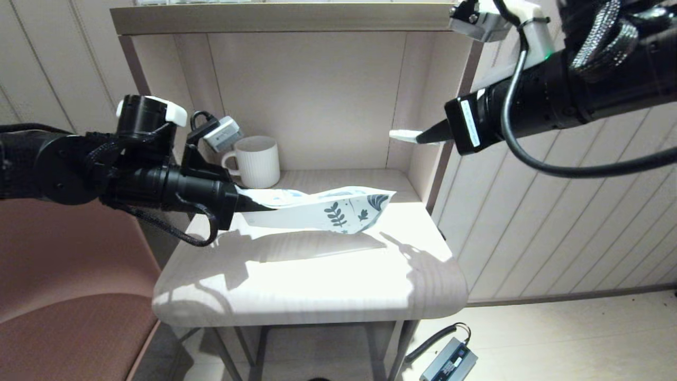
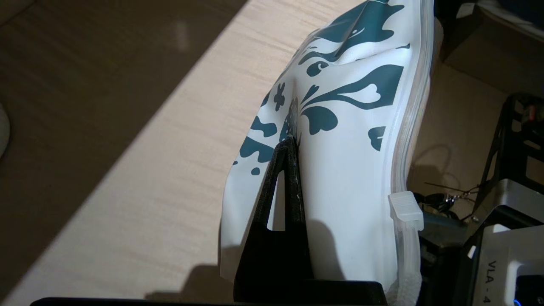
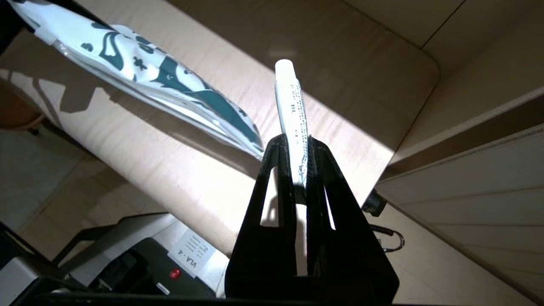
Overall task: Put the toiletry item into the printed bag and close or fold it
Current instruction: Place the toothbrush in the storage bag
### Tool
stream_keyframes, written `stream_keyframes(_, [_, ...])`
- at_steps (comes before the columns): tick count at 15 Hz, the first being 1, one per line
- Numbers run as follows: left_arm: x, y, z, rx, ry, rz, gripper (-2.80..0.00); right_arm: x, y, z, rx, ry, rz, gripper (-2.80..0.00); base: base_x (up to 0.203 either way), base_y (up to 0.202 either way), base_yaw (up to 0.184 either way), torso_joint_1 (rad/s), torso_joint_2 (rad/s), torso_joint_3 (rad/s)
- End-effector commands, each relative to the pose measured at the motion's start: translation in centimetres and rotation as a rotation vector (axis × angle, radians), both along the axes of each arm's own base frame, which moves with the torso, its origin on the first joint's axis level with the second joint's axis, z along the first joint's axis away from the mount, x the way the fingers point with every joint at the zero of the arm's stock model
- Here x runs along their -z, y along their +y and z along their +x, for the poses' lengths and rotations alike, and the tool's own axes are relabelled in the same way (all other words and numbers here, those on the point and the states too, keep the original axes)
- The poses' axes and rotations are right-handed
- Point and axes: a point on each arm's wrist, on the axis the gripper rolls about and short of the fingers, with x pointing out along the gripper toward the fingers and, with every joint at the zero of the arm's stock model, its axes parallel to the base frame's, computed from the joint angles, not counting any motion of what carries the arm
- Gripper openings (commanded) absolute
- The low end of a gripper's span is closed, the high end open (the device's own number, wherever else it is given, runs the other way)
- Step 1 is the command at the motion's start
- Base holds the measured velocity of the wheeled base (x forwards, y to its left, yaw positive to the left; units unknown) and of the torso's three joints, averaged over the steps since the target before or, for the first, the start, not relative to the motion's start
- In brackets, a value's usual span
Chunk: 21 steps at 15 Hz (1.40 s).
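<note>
Sunlit pale-wood tabletop (image 1: 317, 275) beneath a shelf unit: the left gripper (image 1: 254, 203) has its fingers clamped on the printed bag (image 1: 328, 209), holding it just above the surface beside a white mug (image 1: 256, 161). The right gripper (image 1: 423, 136), well apart and higher, grips the toiletry item (image 3: 293, 114) (a slim white tube). Judging from this, both pickups are done; insertion and closing remain.

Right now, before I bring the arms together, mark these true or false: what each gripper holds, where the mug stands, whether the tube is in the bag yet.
1. The left gripper holds the white plastic printed bag above the pale wooden table. True.
2. The right gripper is empty. False: it is shut on a slim white tube.
3. The tube is already inside the bag. False: they are apart.
4. A white ribbed mug stands at the back of the table. True.
</note>
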Motion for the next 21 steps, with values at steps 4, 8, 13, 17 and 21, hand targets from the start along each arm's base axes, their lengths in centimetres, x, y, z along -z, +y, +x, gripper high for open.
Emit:
stream_keyframes(4, [1.7,-1.0,1.7,0.020,0.045,0.012,-2.80,2.1,2.0,0.8,-0.090,0.100,-0.040,-2.80,0.000,0.000,0.000,0.000,0.00,0.000])
stream_keyframes(8, [2.2,-1.2,2.2,0.020,0.057,0.016,-2.80,3.0,3.1,-0.2,-0.146,0.143,-0.085,-2.80,0.000,0.000,0.000,0.000,0.00,0.000])
stream_keyframes(13, [2.4,-1.2,2.4,0.020,0.060,0.016,-2.80,3.8,3.3,-0.8,-0.170,0.168,-0.116,-2.80,0.000,0.000,0.000,0.000,0.00,0.000])
stream_keyframes(17, [2.2,-1.1,2.1,0.021,0.056,0.014,-2.80,5.3,4.3,0.4,-0.169,0.207,-0.139,-2.80,0.000,0.000,0.000,0.000,0.00,0.000])
stream_keyframes(21, [1.9,-1.1,1.9,0.023,0.049,0.013,-2.80,6.1,5.1,1.4,-0.164,0.227,-0.145,-2.80,0.000,0.000,0.000,0.000,0.00,0.000])
